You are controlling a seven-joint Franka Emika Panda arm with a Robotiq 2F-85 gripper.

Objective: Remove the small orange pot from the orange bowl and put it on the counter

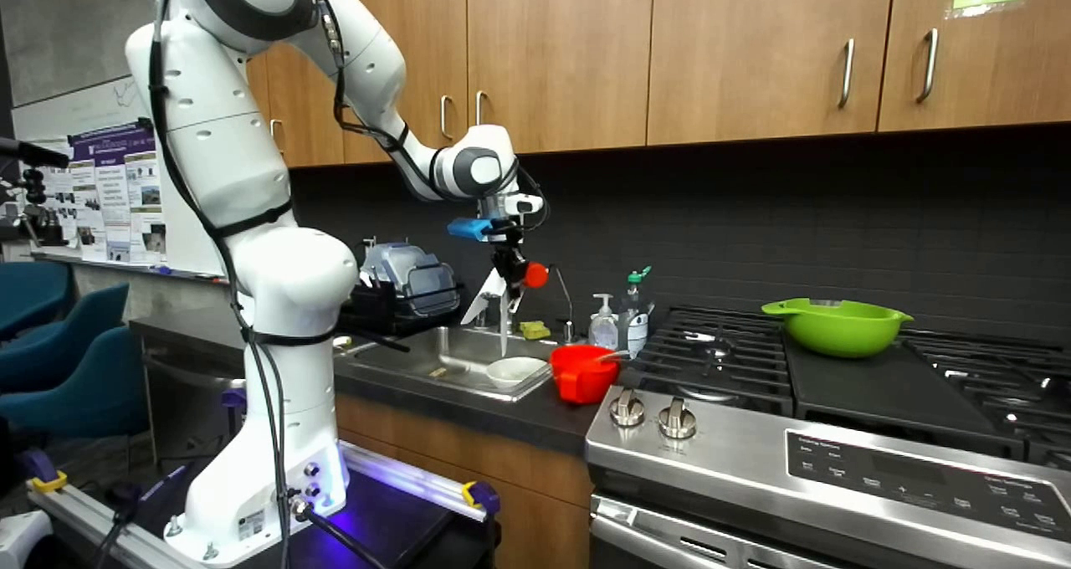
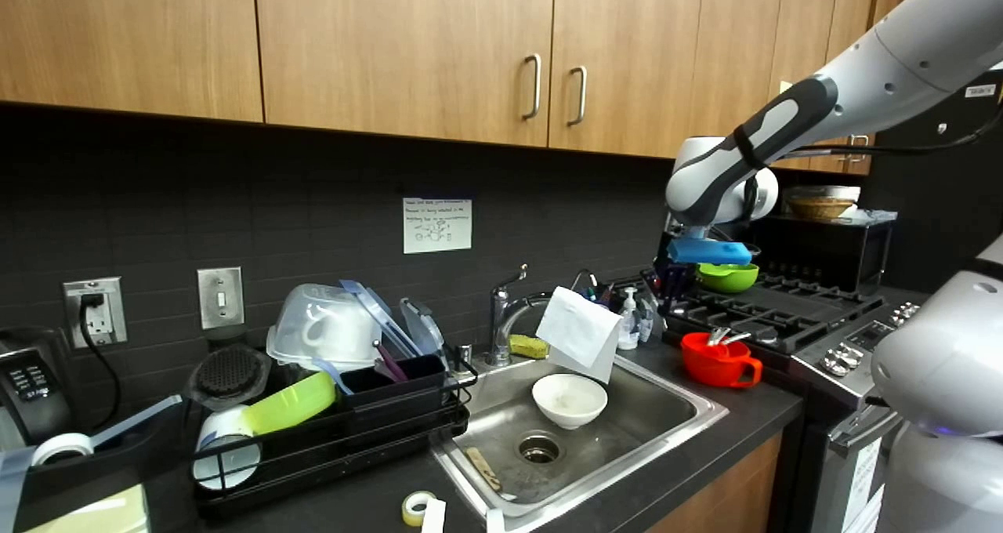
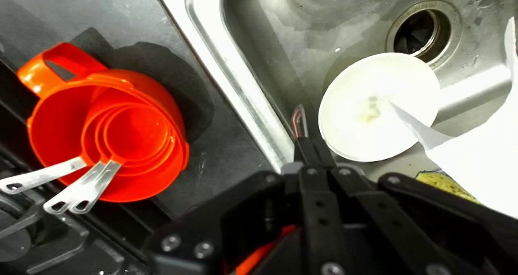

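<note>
My gripper is shut on the metal handle of a small orange pot, a measuring cup. The handle's end sticks out past my fingertips in the wrist view, and a strip of its orange shows behind my fingers. My gripper holds it in the air near the sink's right edge. The orange bowl stands on the dark counter, apart from my gripper, with nested orange cups inside. The bowl shows in both exterior views. The held pot is discernible in the first exterior view.
The steel sink holds a white bowl. White paper hangs at the faucet. Soap bottles stand behind. The stove with a green bowl adjoins the counter. A dish rack stands beside the sink.
</note>
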